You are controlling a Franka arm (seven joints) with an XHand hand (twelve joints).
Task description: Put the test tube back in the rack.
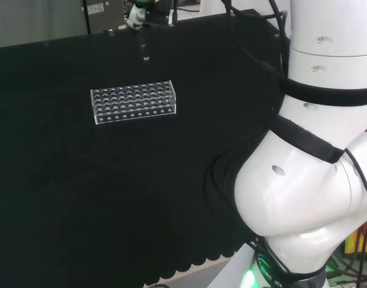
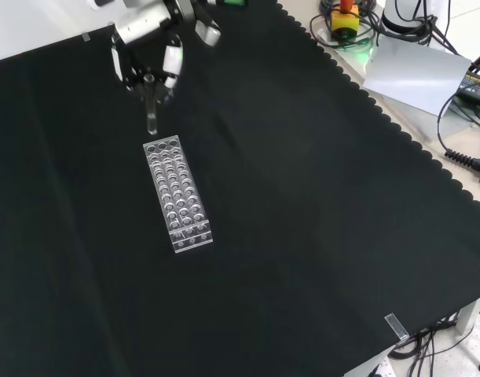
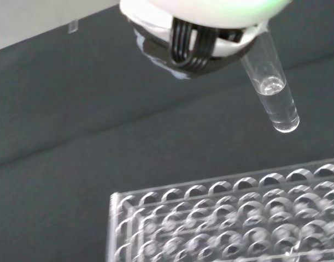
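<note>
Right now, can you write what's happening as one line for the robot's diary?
hand: shut on test tube | tube: upright, above cloth, some clear liquid inside | rack: on cloth, holes look empty | tube not yet in rack

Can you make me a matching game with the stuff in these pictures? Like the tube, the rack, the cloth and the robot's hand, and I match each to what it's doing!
Things:
1. test tube
2. rack
3. cloth
4. hand

States:
A. black, spread over the bench
B. clear, stands on the cloth, its holes bare
C. curled round the tube's top, up above the cloth
D. hangs in the air, short of the rack's end, a little clear liquid in its bottom

Pairs: 1-D, 2-B, 3-A, 4-C
</note>
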